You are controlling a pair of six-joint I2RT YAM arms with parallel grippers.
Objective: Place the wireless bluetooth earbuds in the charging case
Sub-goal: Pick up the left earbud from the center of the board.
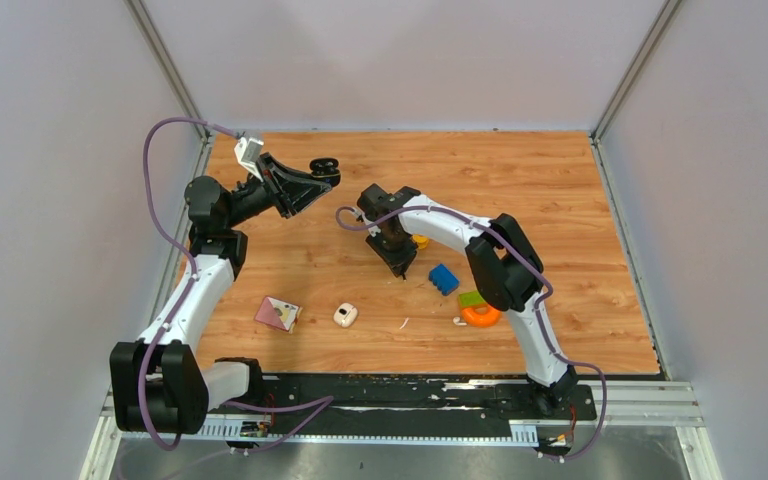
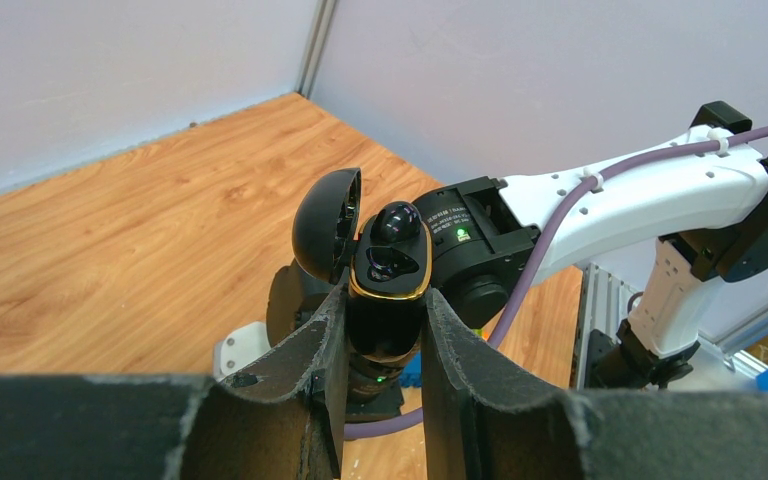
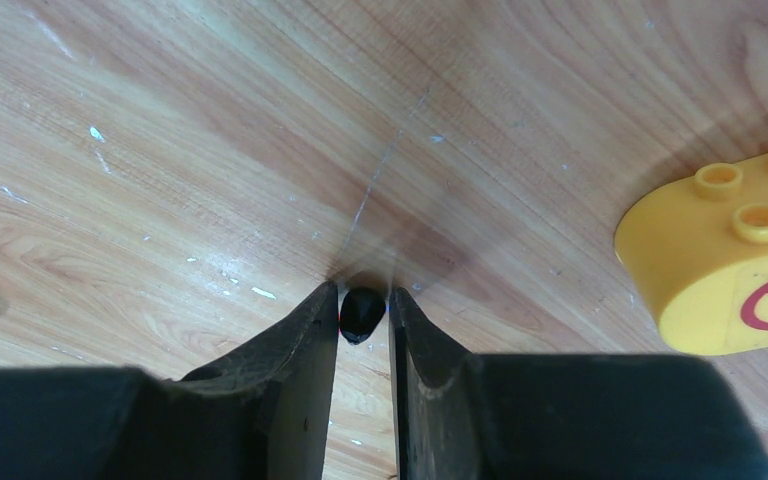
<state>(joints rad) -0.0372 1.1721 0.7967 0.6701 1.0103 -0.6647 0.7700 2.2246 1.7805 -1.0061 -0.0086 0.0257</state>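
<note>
My left gripper (image 2: 387,300) is shut on the black charging case (image 2: 390,275), raised above the table's back left. The case has a gold rim, and its lid (image 2: 326,225) is swung open to the left. A glossy black rounded piece (image 2: 397,222) sits in the top of the case. From above, the case (image 1: 325,168) shows at the tip of the left gripper (image 1: 312,178). My right gripper (image 3: 362,298) points down at the table and is closing on a tiny black earbud (image 3: 362,314), which is at the wood surface. The right gripper (image 1: 401,266) is mid-table in the top view.
A white pebble-shaped case (image 1: 346,315) lies near the front, and a pink card (image 1: 278,313) is left of it. A yellow brick (image 3: 730,260) sits close to the right gripper's right. A blue brick (image 1: 444,278), a green block (image 1: 471,298) and an orange ring (image 1: 480,315) lie front right. A small white piece (image 1: 457,321) is beside the ring.
</note>
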